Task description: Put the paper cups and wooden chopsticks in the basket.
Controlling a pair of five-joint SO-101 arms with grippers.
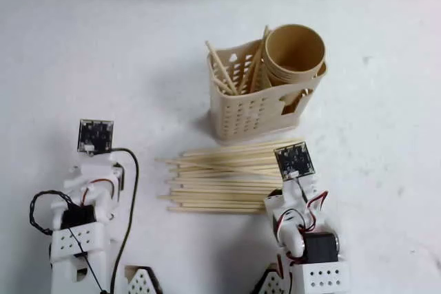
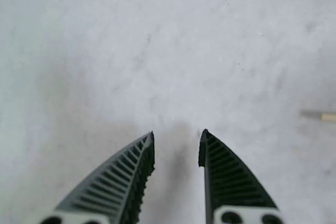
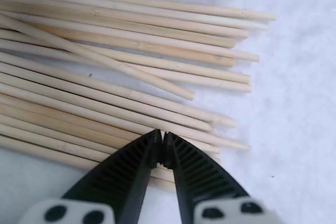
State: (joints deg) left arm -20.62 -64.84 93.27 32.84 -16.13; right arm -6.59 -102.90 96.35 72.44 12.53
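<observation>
So, cups [image 1: 295,49] sit in the basket [image 1: 255,111], chopstick pile [image 1: 220,177] beside it not yet loaded; left fingers [image 2: 126,182] apart, right fingers [image 3: 131,169] together.

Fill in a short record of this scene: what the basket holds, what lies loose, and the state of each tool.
basket: upright on the table, perforated walls
paper cups: stacked, inside the basket
basket chopsticks: a few, leaning inside beside the cups
loose chopsticks: pile lying flat on the table, not yet in the basket
left tool: open, above bare table
right tool: shut, tips over the loose pile
</observation>
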